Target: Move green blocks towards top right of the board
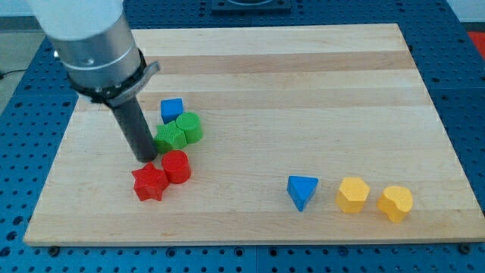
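Two green blocks sit at the board's left-centre: a green star-like block (170, 137) and a green round block (189, 127) touching it on its right. My tip (146, 158) is at the lower left of the green star block, touching or almost touching it, just above the red blocks. The rod rises up and to the left to the grey arm body.
A blue block (172, 109) sits just above the green ones. A red round block (176, 166) and a red star block (149, 183) lie just below my tip. A blue triangular block (302, 191) and two yellow blocks (352, 194) (395, 202) lie at the lower right. Wooden board (303, 76).
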`<state>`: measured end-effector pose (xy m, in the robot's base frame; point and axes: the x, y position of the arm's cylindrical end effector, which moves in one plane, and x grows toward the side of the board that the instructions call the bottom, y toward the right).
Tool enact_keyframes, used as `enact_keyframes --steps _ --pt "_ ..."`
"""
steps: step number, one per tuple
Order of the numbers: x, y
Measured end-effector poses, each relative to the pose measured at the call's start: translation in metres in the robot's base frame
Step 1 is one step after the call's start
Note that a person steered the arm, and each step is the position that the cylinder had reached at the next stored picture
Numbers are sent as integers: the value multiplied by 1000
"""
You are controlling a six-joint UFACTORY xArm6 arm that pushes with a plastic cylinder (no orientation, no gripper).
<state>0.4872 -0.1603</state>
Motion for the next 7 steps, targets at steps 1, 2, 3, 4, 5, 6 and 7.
enact_keyframes --steps 1,2,3,4,5,6,7 --pt "-20 4" --pt "-28 18" --pt "-30 36" --pt "-30 61" --pt "-30 84" --pt "-31 110" --pt "-40 129"
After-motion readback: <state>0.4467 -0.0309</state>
